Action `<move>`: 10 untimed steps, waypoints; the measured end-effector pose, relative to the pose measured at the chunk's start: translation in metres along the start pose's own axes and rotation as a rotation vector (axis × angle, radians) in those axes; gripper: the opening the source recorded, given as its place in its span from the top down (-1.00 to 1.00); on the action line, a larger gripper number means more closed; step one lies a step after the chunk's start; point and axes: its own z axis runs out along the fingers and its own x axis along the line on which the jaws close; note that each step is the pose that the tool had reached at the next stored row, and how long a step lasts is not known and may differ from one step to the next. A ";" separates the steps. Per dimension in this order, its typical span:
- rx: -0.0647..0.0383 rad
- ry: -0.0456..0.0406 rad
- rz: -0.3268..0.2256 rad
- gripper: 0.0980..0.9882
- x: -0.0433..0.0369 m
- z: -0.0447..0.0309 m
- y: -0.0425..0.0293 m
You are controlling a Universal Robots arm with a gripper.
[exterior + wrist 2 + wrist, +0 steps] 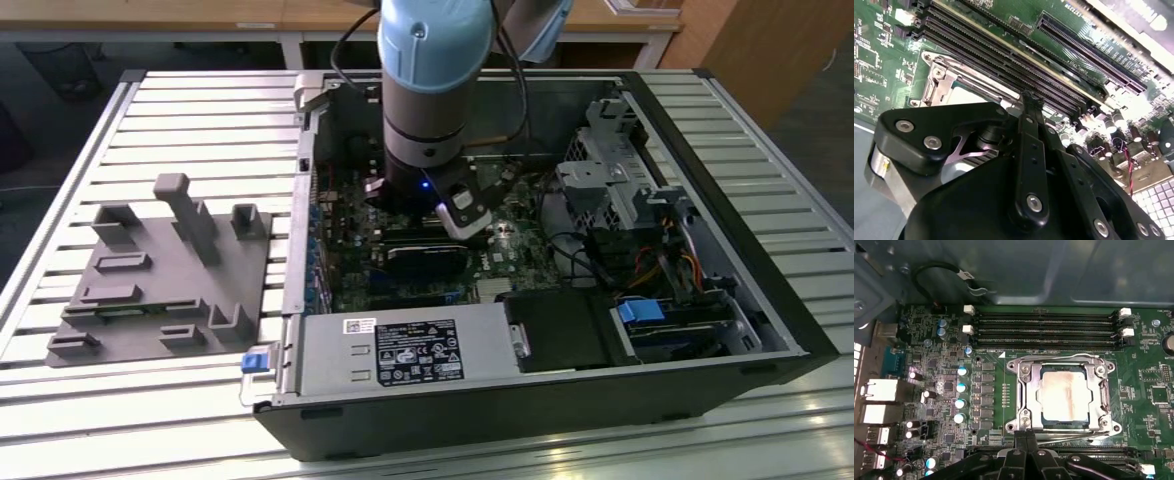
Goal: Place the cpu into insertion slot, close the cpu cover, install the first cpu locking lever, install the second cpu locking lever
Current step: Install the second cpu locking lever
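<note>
The arm (424, 90) reaches down into the open computer case (534, 400), its pincer (461, 222) low over the green motherboard (514, 262).

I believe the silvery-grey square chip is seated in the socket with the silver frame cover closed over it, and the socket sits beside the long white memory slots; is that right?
One detail is wrong: the long memory slots are black, not white, as the first wrist view shows. The silvery-grey square chip is seated in the socket with the silver frame cover closed over it.

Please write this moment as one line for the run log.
cpu: seated in insertion slot | cpu cover: down | gripper: at socket edge, fingers together
</note>
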 end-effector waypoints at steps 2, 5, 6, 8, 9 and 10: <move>-0.012 0.0001 0.000 0.97 0.0016 -0.0003 -0.0012; -0.021 -0.0002 0.000 0.97 0.0045 0.0015 -0.0022; -0.023 -0.0001 0.000 0.97 0.0047 0.0026 -0.0025; -0.029 0.0001 0.000 0.97 0.0049 0.0043 -0.0030; -0.033 0.0001 0.001 0.97 0.0049 0.0048 -0.0032; -0.037 0.0001 0.001 0.97 0.0049 0.0053 -0.0033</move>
